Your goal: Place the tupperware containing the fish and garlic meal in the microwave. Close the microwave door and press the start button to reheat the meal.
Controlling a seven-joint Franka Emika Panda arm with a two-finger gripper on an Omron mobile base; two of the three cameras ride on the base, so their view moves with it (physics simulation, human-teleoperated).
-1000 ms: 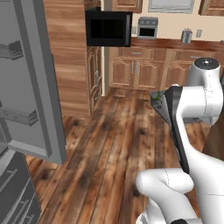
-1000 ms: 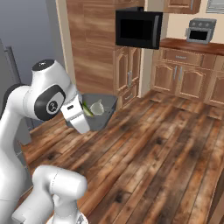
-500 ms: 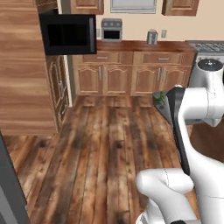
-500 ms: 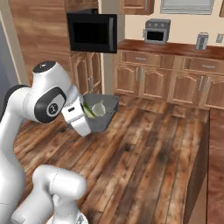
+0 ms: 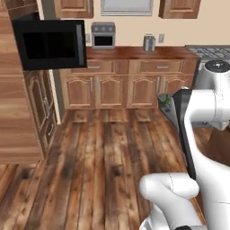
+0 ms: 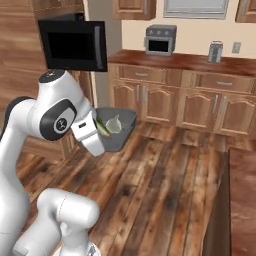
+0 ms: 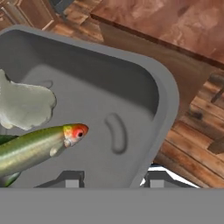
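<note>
My gripper [image 6: 98,134] is shut on the near rim of the tupperware [image 6: 124,134], a shallow grey tub held level in front of the arm. Inside lie a green fish [image 7: 39,146] with a red head and a pale garlic bulb [image 7: 24,105]; both also show as the fish [image 6: 102,127] and garlic [image 6: 114,123]. In the hand view the tupperware [image 7: 131,87] rim passes between my gripper [image 7: 114,180] tips. A corner of the tupperware [image 5: 166,104] peeks past the arm. The black microwave [image 5: 49,42] hangs at upper left, its door [image 6: 72,45] with a grey vertical handle [image 6: 98,47] jutting beyond the wooden cabinet.
A counter [image 5: 134,53] over wooden cabinets runs along the back wall, carrying a toaster oven [image 5: 103,36] and a metal canister [image 5: 149,42]. A stove top [image 5: 211,50] is at the right. A dark counter corner [image 6: 240,170] stands right. Wooden floor lies between.
The whole scene slid across both base views as the base moved: the grey fridge left the picture and the microwave and back counter came nearer. The tupperware stayed in the gripper.
</note>
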